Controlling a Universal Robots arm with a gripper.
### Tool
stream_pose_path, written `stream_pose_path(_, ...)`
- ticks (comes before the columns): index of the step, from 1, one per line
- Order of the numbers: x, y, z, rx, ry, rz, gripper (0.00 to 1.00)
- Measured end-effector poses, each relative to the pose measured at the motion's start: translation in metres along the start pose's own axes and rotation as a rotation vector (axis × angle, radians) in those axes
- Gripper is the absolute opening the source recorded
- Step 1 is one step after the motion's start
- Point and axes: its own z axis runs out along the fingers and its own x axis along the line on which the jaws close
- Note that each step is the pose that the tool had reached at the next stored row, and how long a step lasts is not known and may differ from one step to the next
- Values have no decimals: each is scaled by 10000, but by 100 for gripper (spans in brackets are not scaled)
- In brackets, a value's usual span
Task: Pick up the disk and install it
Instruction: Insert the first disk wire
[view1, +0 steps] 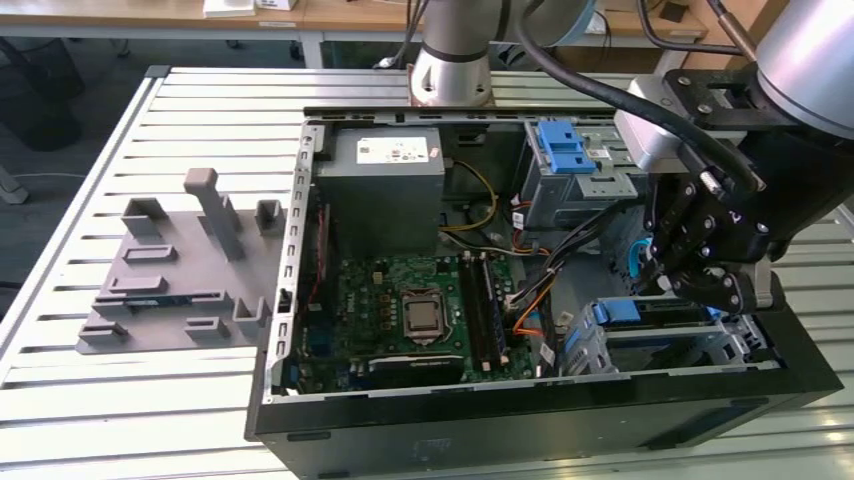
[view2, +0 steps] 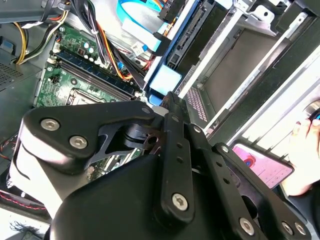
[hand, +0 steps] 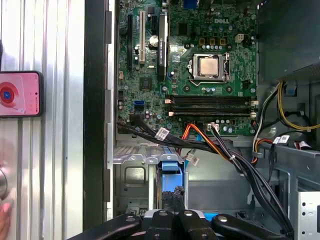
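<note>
Exterior view, left to right: grey fixture block (view1: 180, 275) with upright posts sits on the slatted metal worktop (view1: 80, 180), apart from the open computer case (view1: 534, 420). Inside the case — grey power supply box (view1: 387, 190) with a white sticker at the back, green motherboard (view1: 414, 310) with the bare processor (view1: 424, 315) in front of it, then a bundle of black and orange cables (view1: 534, 290) running toward the drive bays. Blue latch piece (view1: 566, 150) on the upper bay. At the exterior view's right, the hand (view1: 701, 275) hangs over the lower drive cage (view1: 667, 345). The disk (view1: 654, 313) — blue carrier edge showing — sits in that cage directly beneath the hand; in the first wrist view its blue frame (hand: 171, 167) lies between the cage walls, just ahead of the hand (hand: 172, 200). The fingers appear drawn together, with the disk's blue edge right at their tips; actual contact not discernible. In the first wrist view a phone (hand: 19, 94) lies on the worktop beside the case.
</note>
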Motion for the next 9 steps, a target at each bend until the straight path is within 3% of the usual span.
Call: stream_pose_path(9,0,-21,2,0,-1,0,11)
